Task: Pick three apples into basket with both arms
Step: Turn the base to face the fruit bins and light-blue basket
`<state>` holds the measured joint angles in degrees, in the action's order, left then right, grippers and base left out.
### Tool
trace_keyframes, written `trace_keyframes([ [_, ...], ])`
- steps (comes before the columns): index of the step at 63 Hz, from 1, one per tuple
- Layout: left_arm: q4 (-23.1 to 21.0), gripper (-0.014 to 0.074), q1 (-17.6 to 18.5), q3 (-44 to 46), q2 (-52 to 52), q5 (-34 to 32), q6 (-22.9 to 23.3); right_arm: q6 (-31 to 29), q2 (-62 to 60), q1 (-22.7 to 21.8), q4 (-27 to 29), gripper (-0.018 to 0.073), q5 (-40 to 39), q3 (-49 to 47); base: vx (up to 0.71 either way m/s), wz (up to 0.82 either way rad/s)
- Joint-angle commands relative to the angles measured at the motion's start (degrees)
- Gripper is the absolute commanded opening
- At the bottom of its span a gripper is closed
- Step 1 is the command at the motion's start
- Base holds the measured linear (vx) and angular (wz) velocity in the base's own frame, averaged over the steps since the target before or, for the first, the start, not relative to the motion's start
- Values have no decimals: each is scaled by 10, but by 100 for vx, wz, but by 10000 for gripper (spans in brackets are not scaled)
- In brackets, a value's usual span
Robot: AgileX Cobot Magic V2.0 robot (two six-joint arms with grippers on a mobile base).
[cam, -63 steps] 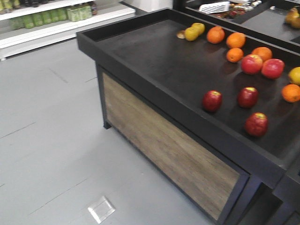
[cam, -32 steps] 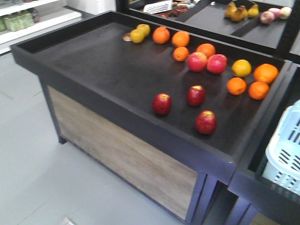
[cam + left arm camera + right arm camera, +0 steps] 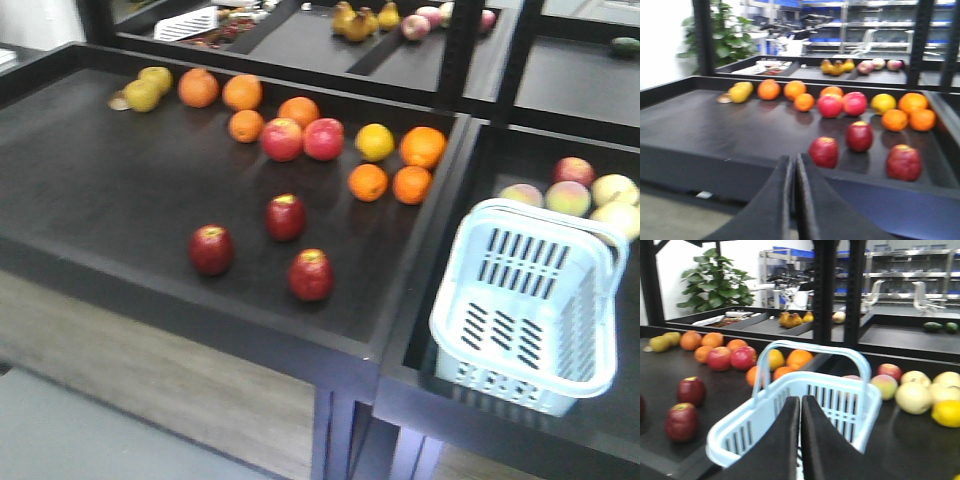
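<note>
Left black gripper [image 3: 793, 160] had its jaws pressed together, nothing between them. It hung in front of the black display table [image 3: 100, 190], short of the front edge and touching no fruit.

Three dark maroon-red round apples all lay on the table surface, in its front right part. The leftmost apple [image 3: 211, 249] was nearest the front edge. The middle apple [image 3: 286, 217], with a yellowish top, sat further back. The rightmost apple [image 3: 311, 275] was close to the front edge and nearest the right edge. They were apart from each other and well clear of the two lighter pink-red apples [image 3: 302, 139] and the oranges [image 3: 391, 183] behind.

The light blue slotted plastic basket [image 3: 447, 290] with a hoop handle sat in the adjoining black bin [image 3: 480, 160] to the right, at its front left corner, just beside the table's right edge. Its slotted bottom showed bare, so no apple was inside.

Right black gripper [image 3: 800, 401] was also pinched closed and empty, aimed at the basket from the near side.

Judgement: zero of three apples placed. All three picks and drops remained, and neither arm had begun reaching yet.
</note>
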<state>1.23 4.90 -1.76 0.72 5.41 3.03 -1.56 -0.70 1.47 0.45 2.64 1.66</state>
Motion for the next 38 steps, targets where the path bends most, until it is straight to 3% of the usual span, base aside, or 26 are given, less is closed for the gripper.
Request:
trace_keyframes([
  [1,-5,-6,1,3,1,-44,4,1,-1,-2,-4,-8,-44,6,11,-47],
  [38,-5,-6,1,3,1,-44,4,1,-1,-2,-4,-8,-44,6,10,-38],
])
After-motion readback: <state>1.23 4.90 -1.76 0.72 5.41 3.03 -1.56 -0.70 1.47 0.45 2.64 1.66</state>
